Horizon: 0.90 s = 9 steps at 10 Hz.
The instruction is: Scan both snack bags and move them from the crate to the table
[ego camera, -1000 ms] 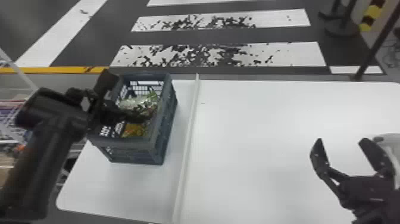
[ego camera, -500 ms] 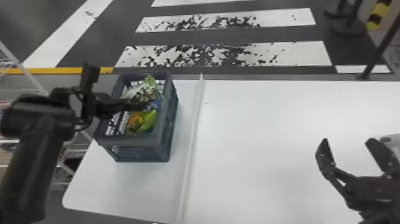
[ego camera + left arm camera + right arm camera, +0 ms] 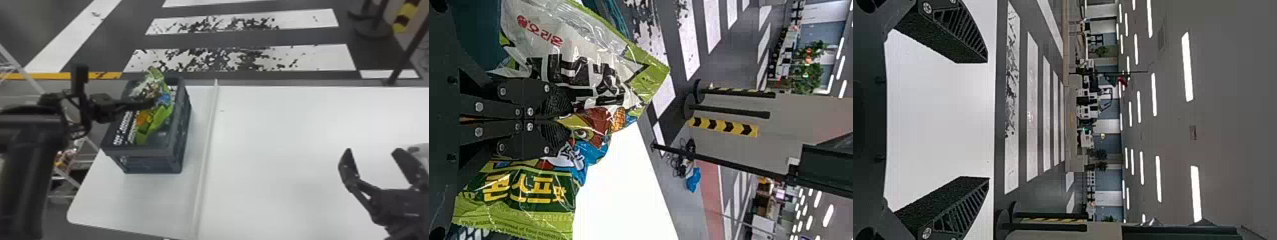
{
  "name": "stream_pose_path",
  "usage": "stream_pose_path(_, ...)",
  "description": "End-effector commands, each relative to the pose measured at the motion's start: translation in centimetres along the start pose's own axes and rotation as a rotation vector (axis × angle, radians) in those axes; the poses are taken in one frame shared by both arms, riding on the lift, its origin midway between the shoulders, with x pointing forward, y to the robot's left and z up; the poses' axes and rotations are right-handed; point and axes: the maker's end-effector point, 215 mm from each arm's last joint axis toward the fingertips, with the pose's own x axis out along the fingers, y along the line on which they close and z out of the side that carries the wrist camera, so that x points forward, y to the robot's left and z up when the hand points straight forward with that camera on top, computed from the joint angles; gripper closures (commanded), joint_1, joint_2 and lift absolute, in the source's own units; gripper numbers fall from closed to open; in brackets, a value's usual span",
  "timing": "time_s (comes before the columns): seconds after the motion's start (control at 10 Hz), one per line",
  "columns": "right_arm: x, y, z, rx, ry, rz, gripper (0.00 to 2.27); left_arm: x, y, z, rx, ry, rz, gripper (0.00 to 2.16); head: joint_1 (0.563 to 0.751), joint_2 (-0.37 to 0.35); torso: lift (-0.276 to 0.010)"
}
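your left gripper [image 3: 557, 119] clamps snack bag [image 3: 531, 192] mid-body, likely for lifting clear of crate [image 3: 140, 152]; right gripper [image 3: 372, 153] spread, unloaded.

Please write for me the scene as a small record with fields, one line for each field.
Left tool: shut on the bag
Bag: green and white, at the crate's opening
Crate: dark, on the table, left of the white strip
Right tool: open, empty, over the table's right part
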Motion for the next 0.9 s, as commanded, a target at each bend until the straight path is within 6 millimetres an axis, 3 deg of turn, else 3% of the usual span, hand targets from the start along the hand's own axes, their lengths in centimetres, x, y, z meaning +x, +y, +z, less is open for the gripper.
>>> stream_pose_path(0.0, 0.0, 0.0, 0.0, 0.001, -0.001, 0.000, 0.09, -0.7, 0.0, 0.9, -0.019, -0.038, -0.008, 2.13, 0.695, 0.174, -0.088)
stream_pose_path(0.2, 0.0, 0.0, 0.0, 0.000, 0.001, -0.001, 0.09, -1.8, -0.7, 2.1, -0.031, -0.083, -0.016, 2.13, 0.695, 0.175, -0.088)
stream_pose_path(0.4, -0.1, 0.0, 0.2, 0.000, -0.001, -0.001, 0.09, -3.2, -3.0, 5.0, -0.056, -0.130, -0.026, 2.13, 0.695, 0.174, -0.088)
stream_pose_path(0.6, -0.2, 0.0, 0.1, -0.002, 0.002, -0.003, 0.09, -3.8, -7.1, 9.6, -0.051, -0.193, -0.071, 2.13, 0.695, 0.157, -0.088)
stream_pose_path(0.8, -0.2, 0.0, 0.2, -0.002, 0.000, -0.003, 0.09, -1.3, -12.7, 11.9, -0.035, -0.205, -0.132, 2.13, 0.695, 0.120, -0.088)
